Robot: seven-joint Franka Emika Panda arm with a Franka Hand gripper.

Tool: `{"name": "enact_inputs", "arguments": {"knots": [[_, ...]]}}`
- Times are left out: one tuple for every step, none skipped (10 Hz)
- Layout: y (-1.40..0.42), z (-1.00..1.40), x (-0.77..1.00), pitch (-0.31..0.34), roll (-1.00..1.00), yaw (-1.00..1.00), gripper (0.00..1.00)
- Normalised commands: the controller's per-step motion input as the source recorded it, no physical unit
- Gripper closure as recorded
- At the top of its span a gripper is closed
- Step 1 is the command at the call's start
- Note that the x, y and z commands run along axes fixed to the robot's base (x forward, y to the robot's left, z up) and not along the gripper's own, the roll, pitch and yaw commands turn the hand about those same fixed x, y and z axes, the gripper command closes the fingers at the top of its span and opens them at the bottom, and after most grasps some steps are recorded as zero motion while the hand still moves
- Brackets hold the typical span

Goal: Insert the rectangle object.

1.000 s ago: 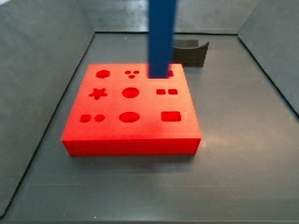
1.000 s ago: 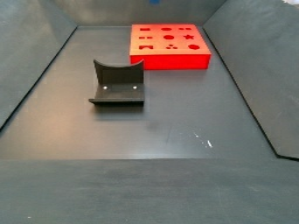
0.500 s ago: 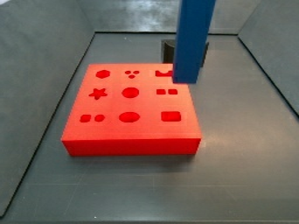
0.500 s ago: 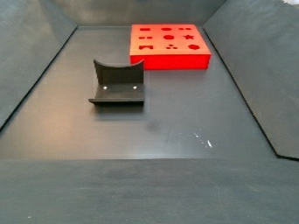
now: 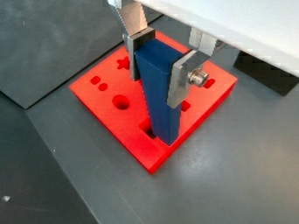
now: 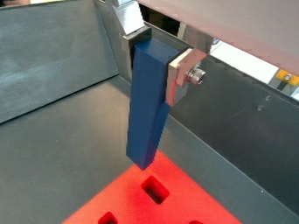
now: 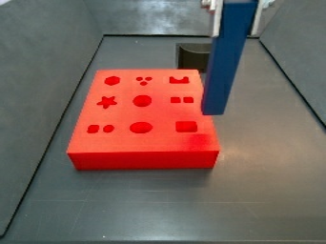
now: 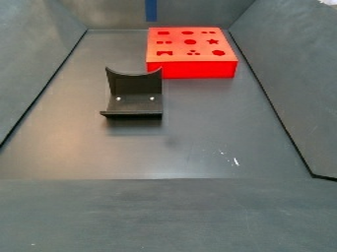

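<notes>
Blue rectangle object hangs upright, clamped at its top end between the silver fingers of the gripper; jaws closed onto its flat faces, part-way in, bar filling the gap. Lower end is in the air above the red block, clear of it in a wrist view, with rectangular cutouts in the block below it. In a side view the bar sits over the block's right edge, beside the square and rectangular holes, gripper just in frame at the top. Whether it lines up with any one slot: cannot tell.

Dark grey curved block stands on the floor, a short way from the red block. Only a sliver of the bar shows at that frame's top edge.
</notes>
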Motion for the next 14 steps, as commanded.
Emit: {"name": "enact_inputs", "arguments": {"knots": [[0.0, -0.45, -0.53, 0.0, 0.1, 0.11, 1.0], [0.0, -0.46, -0.56, -0.004, 0.12, 0.12, 1.0], [-0.02, -0.33, -0.34, 0.0, 0.05, 0.03, 1.0], [-0.02, -0.23, -0.15, -0.017, 0.0, 0.0, 1.0], [0.0, -0.12, 0.0, -0.02, 0.0, 0.0, 1.0], [-0.01, -0.05, 0.0, -0.046, -0.03, 0.0, 1.0], [-0.01, -0.06, 0.04, -0.037, -0.02, 0.0, 1.0], [-0.05, -0.12, 0.19, -0.004, 0.0, -0.11, 1.0], [-0.04, -0.15, 0.26, 0.0, 0.03, -0.17, 1.0], [-0.02, -0.23, 0.26, 0.046, 0.1, -0.11, 1.0], [-0.02, -0.23, 0.31, 0.083, 0.12, -0.08, 1.0], [0.0, -0.27, 0.29, 0.087, 0.13, -0.05, 1.0], [0.0, -0.46, 0.13, 0.0, 0.03, -0.07, 1.0], [0.0, -0.72, 0.0, -0.043, -0.09, -0.05, 1.0]]}}
